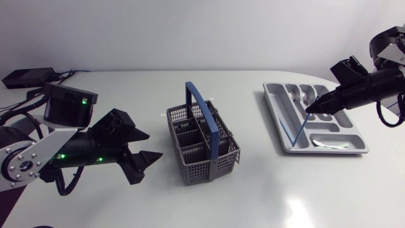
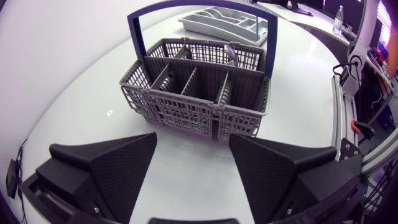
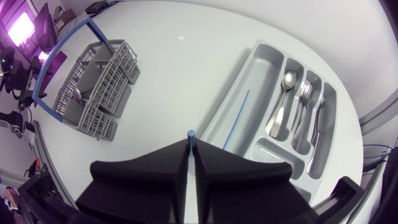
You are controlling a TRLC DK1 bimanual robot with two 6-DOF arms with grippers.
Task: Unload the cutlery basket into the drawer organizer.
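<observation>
The grey cutlery basket (image 1: 204, 140) with a blue handle (image 1: 202, 114) stands mid-table; a spoon (image 2: 231, 53) and dark pieces rest in its cells. My left gripper (image 1: 154, 144) is open just left of it, and the basket (image 2: 199, 93) lies ahead of its spread fingers. The grey drawer organizer (image 1: 286, 134) lies at the right. My right gripper (image 1: 309, 111) hovers over it, shut on the upper end of a thin blue straw (image 1: 300, 129) that slants down to the long compartment. The straw's tip (image 3: 191, 134) shows between the closed fingers (image 3: 214, 165).
The organizer (image 3: 214, 118) holds a spoon (image 3: 283, 99), forks (image 3: 303, 99) and knives (image 3: 320, 121) in its narrow compartments. A black box (image 1: 28, 76) with cables sits at the table's back left. Bare tabletop lies between the basket and the organizer.
</observation>
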